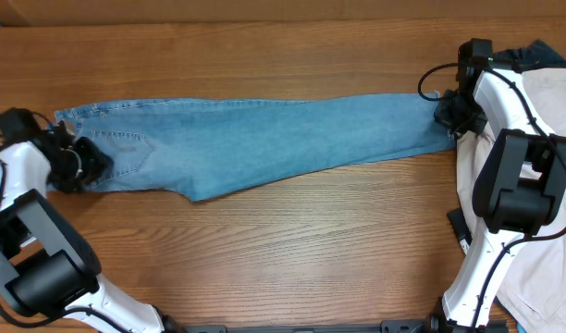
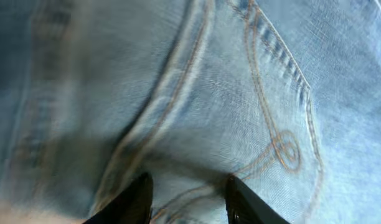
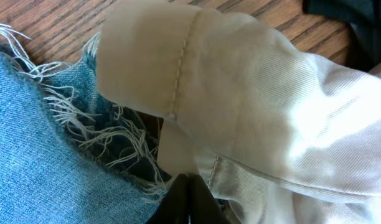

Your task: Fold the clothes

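A brown wooden worktop [image 1: 283, 231] fills nearly the whole overhead view. Its grain runs in long streaks from 9 o'clock to 3 o'clock, darker bands alternating with lighter ones. Along the edge at 12 o'clock lies a paler tan strip [image 1: 172, 9] (wall or board, it cannot be told which). The same wood shows towards 11 and 12 o'clock in the right wrist view. Light falls evenly over the wood, and the shadows on it are soft.
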